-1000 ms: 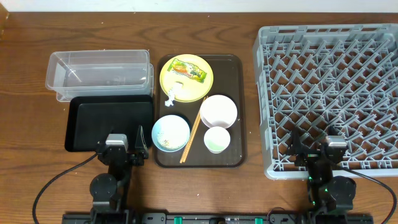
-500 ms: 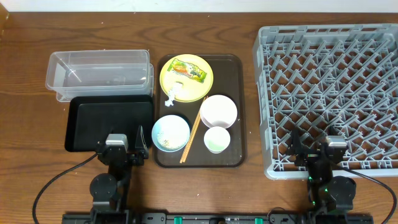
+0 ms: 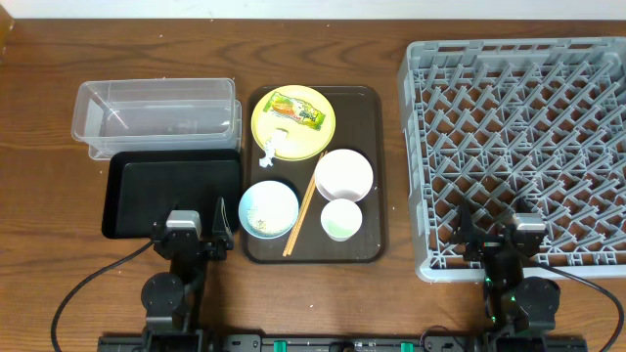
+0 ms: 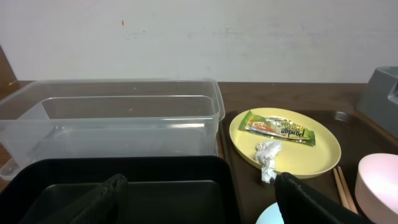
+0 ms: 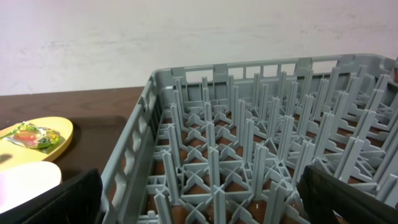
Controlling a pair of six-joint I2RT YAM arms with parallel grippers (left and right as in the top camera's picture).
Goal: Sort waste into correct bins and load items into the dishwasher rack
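Brown table (image 3: 39,117), near edge: left gripper (image 4: 199,185) spread, empty. Wrapper (image 4: 278,129) lies ahead-right toward far edge; left arm nearer.

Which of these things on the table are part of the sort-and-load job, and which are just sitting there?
Job: green-and-yellow wrapper, crumpled paper scrap, rice grains, clear tub, black tray, yellow plate, white bowl, pale blue bowl, small white cup, chopsticks, grey dishwasher rack.
Not the job: brown serving tray under the dishes, wooden table.
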